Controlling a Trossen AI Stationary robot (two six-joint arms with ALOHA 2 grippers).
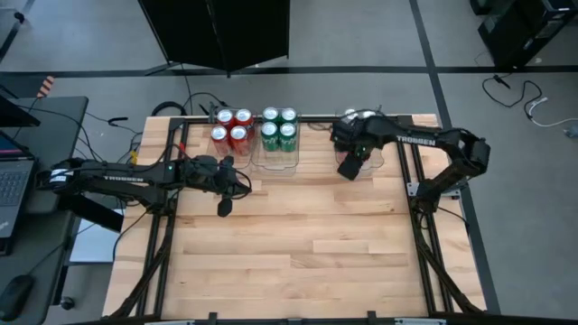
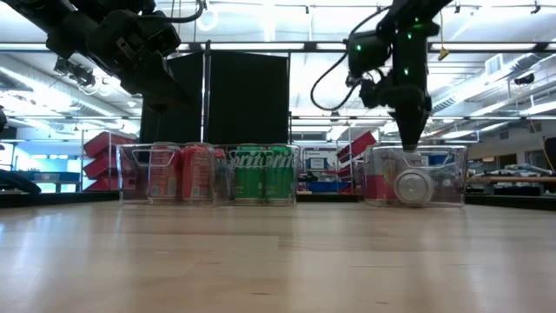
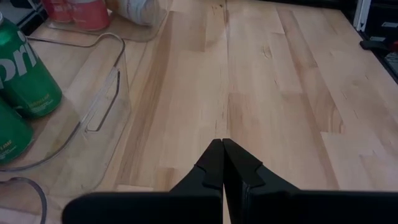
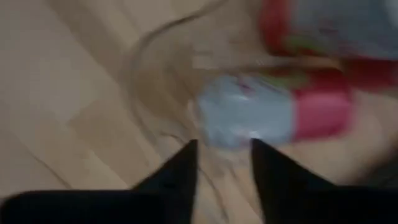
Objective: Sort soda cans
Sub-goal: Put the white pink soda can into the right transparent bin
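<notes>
Right tool (image 2: 415, 143) points down into clear bin (image 2: 415, 176).

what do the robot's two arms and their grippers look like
Both arms are dark, jointed and slim, each with white TROSSEN lettering along one link. The left gripper has two black tapered fingers; the right gripper has the same. Black cables run along the right arm, with small green lights.

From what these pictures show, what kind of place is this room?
Probably a robotics lab or workshop. Two dark arms work at a wooden table on a metal frame, cables trail over the grey floor, a laptop sits on a side desk, and shelving under strip lights shows behind.
</notes>
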